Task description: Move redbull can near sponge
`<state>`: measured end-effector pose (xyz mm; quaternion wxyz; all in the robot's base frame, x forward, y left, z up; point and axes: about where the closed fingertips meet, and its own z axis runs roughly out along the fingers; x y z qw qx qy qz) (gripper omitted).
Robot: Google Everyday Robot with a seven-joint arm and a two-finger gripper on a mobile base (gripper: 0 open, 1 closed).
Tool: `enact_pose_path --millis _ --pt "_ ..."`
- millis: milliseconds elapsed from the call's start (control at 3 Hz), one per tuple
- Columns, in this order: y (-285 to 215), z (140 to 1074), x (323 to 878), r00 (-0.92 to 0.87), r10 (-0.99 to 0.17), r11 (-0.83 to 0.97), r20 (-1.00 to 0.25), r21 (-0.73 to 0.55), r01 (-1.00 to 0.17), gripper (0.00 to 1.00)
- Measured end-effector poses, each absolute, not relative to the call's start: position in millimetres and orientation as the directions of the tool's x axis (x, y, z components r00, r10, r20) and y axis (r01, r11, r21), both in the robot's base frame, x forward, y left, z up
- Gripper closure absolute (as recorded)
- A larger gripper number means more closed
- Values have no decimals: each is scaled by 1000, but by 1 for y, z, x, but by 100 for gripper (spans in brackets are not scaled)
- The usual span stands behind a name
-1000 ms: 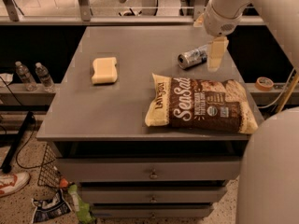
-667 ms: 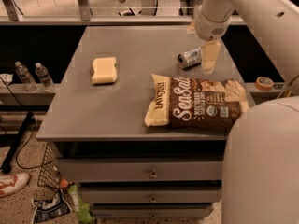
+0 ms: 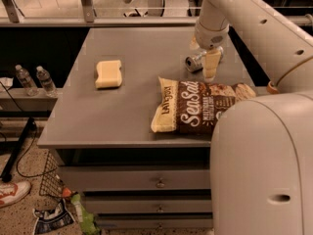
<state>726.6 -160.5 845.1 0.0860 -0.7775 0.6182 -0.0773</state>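
bottles: two clear water bottles on a low shelf off the table, far left of the pincer
shoe: white and orange shoe on the floor, far left of and well below the pincer
sponge: pale yellow sponge, flat on the table, well left of the pincer and a bit nearer the front edge; nothing touches it
table: grey table with drawers under it, carries sponge, bag and can
chip bag: brown and cream chip bag, flat on the table just in front of the pincer, top end pointing left, near the front edge
redbull can: redbull can on its side at the pincer, round shiny end facing left, middle hidden behind the near finger; well apart from the sponge
pincer: pincer pointing down at the can, open, pale fingers apart, one in front of the can, one behind; contact with the can unclear
arm: white arm running from the pincer up and off to the right
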Motion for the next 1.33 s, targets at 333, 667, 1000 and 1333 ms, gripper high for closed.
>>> enact_pose_path --millis 333,667,1000,1333 --pt "-155 835 731 232 -972 -231 16 -202 -952 41" --pt "-152 838 732 238 -971 -236 15 -202 -951 65" --pt "-134 866 728 284 -959 -273 -5 -258 -927 88" --pt "-99 923 704 377 -925 -336 -52 -357 -872 100"
